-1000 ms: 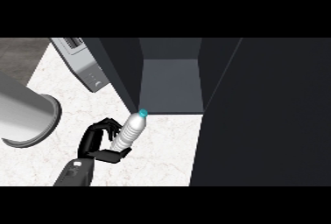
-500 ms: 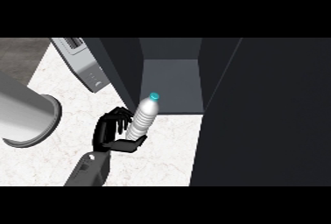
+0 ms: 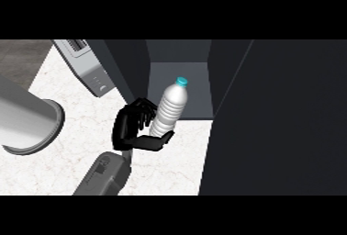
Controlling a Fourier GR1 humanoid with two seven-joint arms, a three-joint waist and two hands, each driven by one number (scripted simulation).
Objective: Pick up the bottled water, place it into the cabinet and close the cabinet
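Note:
The bottled water [image 3: 169,110] is a clear ribbed bottle with a teal cap, tilted slightly with the cap pointing away from me. My left hand [image 3: 133,126] is shut on it, fingers curled round its left side and the thumb under its base. The bottle's upper half hangs at the mouth of the dark cabinet [image 3: 177,75], in front of its grey inner floor. The cabinet's door [image 3: 278,119] stands open and fills the right side of the view. My right hand does not show.
A large grey metal cylinder [image 3: 27,121] stands at the left on the white marble counter [image 3: 75,151]. A grey appliance [image 3: 85,64] sits at the back left, next to the cabinet's left wall [image 3: 125,69].
My left hand has carried the bottle forward and to the right, from over the counter to the cabinet's opening. The bottle's cap now overlaps the cabinet's inside.

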